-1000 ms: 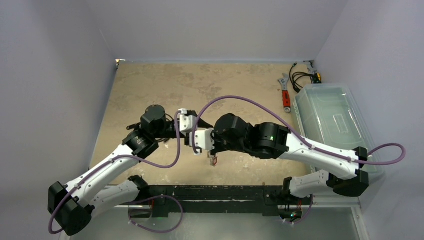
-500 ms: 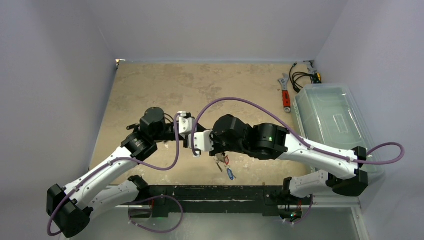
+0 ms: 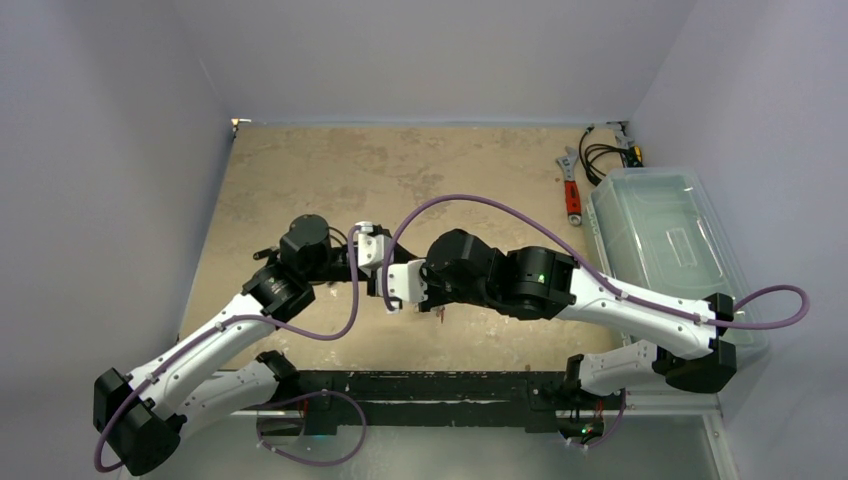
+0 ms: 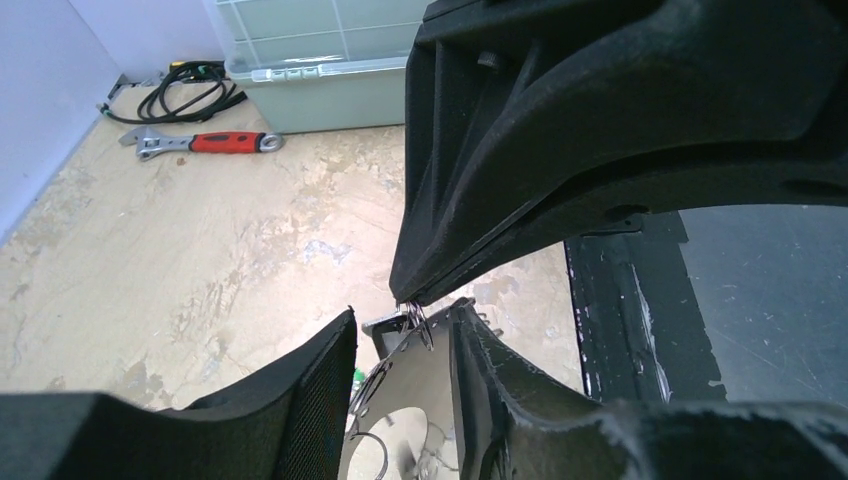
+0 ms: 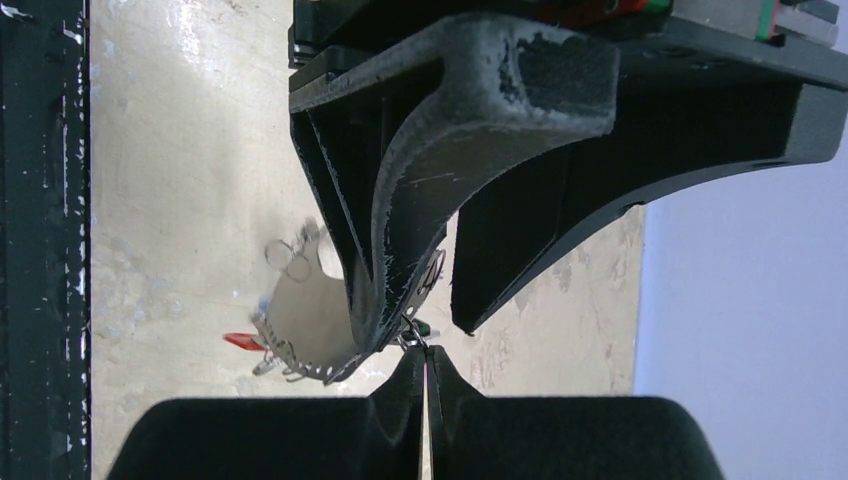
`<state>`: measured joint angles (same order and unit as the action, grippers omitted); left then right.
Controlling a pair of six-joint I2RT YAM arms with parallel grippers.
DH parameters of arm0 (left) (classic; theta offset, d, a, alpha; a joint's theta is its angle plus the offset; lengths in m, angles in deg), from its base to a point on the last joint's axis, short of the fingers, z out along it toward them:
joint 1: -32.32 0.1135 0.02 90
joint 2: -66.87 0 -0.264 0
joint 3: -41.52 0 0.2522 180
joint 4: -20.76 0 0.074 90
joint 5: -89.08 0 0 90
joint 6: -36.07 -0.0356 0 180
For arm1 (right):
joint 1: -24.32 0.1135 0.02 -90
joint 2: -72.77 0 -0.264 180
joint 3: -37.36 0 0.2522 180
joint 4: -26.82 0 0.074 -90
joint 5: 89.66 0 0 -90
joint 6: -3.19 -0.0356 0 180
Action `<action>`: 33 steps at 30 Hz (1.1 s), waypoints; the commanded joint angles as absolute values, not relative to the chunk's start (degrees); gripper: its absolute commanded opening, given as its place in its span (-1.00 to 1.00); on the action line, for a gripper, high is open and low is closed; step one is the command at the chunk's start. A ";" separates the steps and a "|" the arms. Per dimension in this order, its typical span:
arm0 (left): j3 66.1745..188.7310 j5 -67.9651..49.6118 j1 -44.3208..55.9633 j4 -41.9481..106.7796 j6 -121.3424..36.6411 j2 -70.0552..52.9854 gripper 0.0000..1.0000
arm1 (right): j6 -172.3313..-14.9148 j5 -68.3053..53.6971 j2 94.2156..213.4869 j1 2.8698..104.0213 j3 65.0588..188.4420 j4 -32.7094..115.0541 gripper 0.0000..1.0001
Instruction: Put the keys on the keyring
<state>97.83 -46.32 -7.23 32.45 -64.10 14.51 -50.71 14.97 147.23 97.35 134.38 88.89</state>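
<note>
Threading seems in hand: left gripper [image 4: 402, 345] is open around the keyring [image 5: 300, 325], right gripper [image 5: 425, 372] pinches a key loop [image 4: 415, 320], which next needs sliding onto the rim.

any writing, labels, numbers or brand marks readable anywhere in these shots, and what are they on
No text can be read in any view.
On the clear plastic bin, a pale rectangular patch on the lid is too small to read.
On the red-handled wrench, no marking is legible.
On the keyring, only bare metal shows and nothing is written.
</note>
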 commanded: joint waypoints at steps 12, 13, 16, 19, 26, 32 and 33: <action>97.56 -46.35 -7.79 30.92 -66.94 16.74 -0.89 | -52.87 17.94 145.37 96.83 135.64 84.70 -1.00; 97.54 -46.35 -7.79 30.92 -66.98 16.77 -0.98 | -52.86 17.72 145.37 96.83 135.72 84.65 -1.00; 97.52 -46.84 -7.76 30.87 -67.19 16.77 -1.00 | -52.87 17.01 145.13 96.83 135.61 84.10 -1.00; 97.85 -46.57 -7.76 30.57 -67.37 17.56 -1.00 | -52.73 17.01 144.74 96.83 135.09 82.82 -1.00; 95.15 -46.09 -7.72 21.42 -61.66 21.28 -1.00 | -53.21 18.23 141.73 96.55 131.47 75.13 -0.75; 92.01 -46.10 -7.75 11.77 -54.65 23.23 -1.00 | -54.23 11.78 134.38 91.37 125.26 62.90 -0.64; 91.53 -46.09 -7.75 10.45 -54.41 23.58 -1.00 | -54.71 9.72 133.22 90.20 124.35 61.26 -0.63</action>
